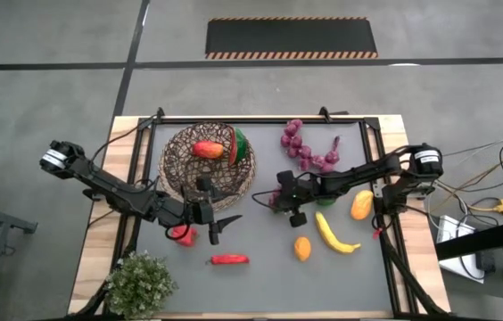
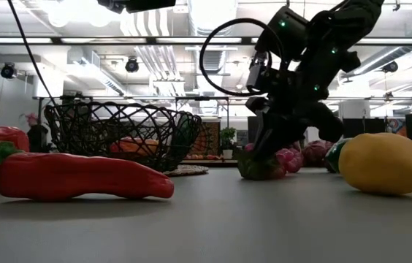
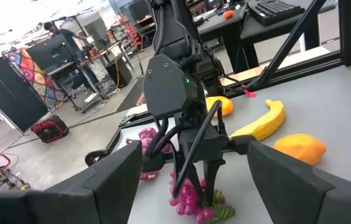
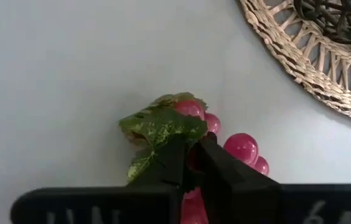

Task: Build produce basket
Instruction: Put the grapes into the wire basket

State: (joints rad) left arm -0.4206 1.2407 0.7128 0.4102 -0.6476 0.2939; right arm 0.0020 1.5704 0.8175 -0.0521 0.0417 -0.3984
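Note:
The wicker basket stands at the table's far left on a woven mat, with a watermelon slice and a red-orange fruit in it. A small purple grape bunch with a green leaf lies on the table just right of the basket, and my right gripper is shut on it. My left gripper hangs open in front of the basket, level, facing the right arm, with nothing between its fingers. My right gripper pinches the grape bunch between its two fingers at the leaf end, where leaf and grapes meet. The fingers slant down from above and from the table's right. The bunch rests on the table under them.
A string of purple onions lies at the far middle. A yellow-orange fruit, a banana and an orange fruit lie to the right. A red chili, a red pepper and a potted plant sit near left.

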